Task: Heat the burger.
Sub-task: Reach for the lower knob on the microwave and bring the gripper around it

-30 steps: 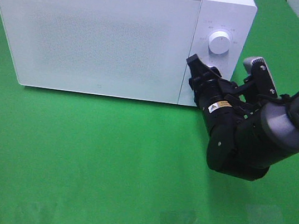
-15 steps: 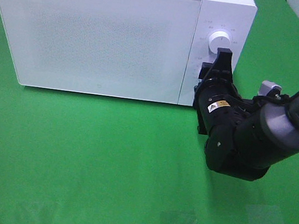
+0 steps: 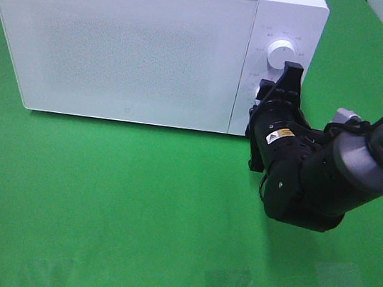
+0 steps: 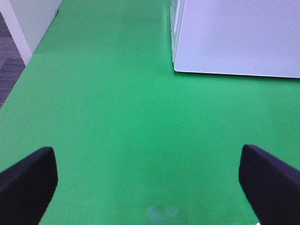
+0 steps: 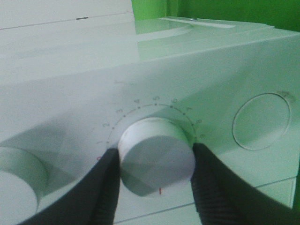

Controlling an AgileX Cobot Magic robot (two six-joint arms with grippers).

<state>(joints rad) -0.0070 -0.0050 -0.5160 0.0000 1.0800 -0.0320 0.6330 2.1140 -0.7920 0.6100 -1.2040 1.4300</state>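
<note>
White and boxy, the microwave point(image 3: 134, 41) sits at the back of the green bench point(image 3: 131, 207). The right arm point(image 3: 317, 173) is black and fat, with a round grey joint point(image 3: 362, 158). It comes in from the right side, bends, and points its end at the strip of dials on the right of the microwave. The right jaws are turned so that one side sits higher than the other.

The microwave door point(image 3: 120, 42) is shut. Its front is milky white and I can't see through it. The burger does not show in any view, so I can't tell where it is.

Two round white dials sit on the strip. The top dial point(image 3: 282, 53) is just beside the higher side of the right jaws. The jaws are on the lower dial point(image 5: 157, 150), which has little numbers in a curve round it. They are open only as wide as that dial, and the black pads point(image 5: 105, 187) press on both sides of it, pinching it. Next to it is a flat round button point(image 5: 260, 122).

The left jaws hang over the bench, well back from the microwave's front left corner point(image 4: 176, 68). They are spread far apart and hold nothing. Their black fingertips point(image 4: 28, 180) show at the two edges of the wrist view.
</note>
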